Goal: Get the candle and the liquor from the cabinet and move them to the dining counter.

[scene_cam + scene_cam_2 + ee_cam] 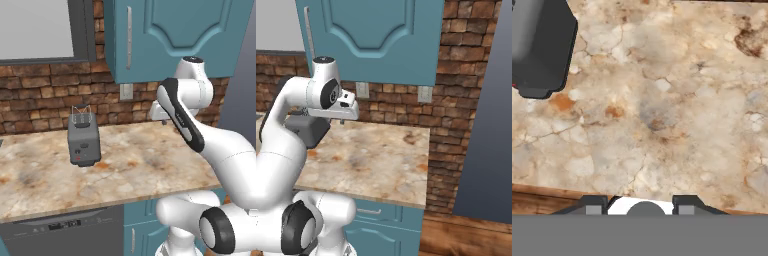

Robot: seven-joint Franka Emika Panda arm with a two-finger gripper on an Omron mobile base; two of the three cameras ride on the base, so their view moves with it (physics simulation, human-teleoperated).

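Across the left base view, a beige marbled counter (140,150) runs under a brick wall, dark toaster (83,138) left of centre, and the teal cabinet (175,35) hangs shut at upper right, above the arm.

Right base view: cabinet door upper centre, gripper (342,121) at centre left just beneath it.

Hand view: fingertips (593,205) at the bottom edge stand apart, nothing between them, over bare stone.
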